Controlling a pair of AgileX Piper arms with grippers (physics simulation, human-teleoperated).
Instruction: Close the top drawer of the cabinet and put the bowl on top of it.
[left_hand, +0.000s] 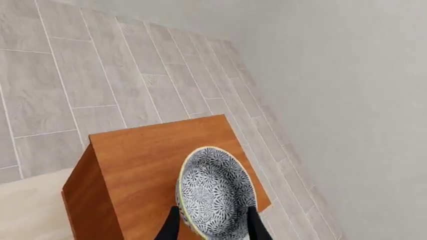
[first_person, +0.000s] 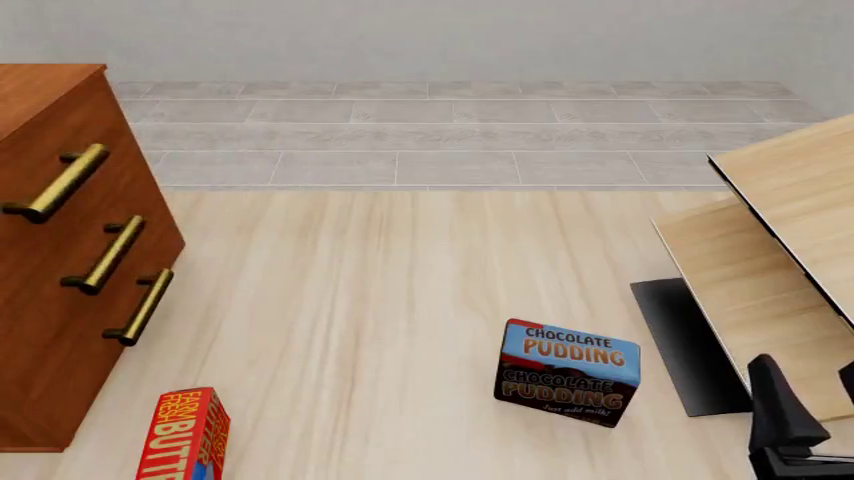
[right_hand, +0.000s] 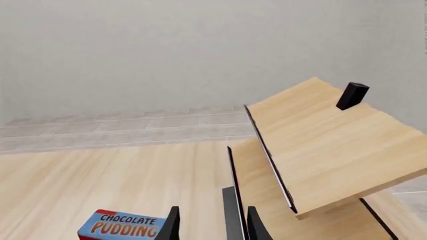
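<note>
From the left wrist view I look down on the flat top of the reddish-brown cabinet (left_hand: 147, 150). The grey-and-white patterned bowl (left_hand: 217, 192) stands on that top, and my left gripper (left_hand: 213, 231) is open, its black fingers apart. In the front view the cabinet (first_person: 54, 330) stands at the left, and its top drawer (first_person: 118, 130) lies flush with the two drawers below. The bowl and left gripper are outside that view. My right gripper (first_person: 811, 400) stands open and empty at the lower right.
A chocolate pudding box (first_person: 567, 372) stands on the pale floor right of centre, and a red butter box (first_person: 187, 438) near the cabinet's foot. Pale light-wood furniture (first_person: 787, 230) with tilted panels fills the right side, close to my right gripper. A grey wall lies beyond the tiles.
</note>
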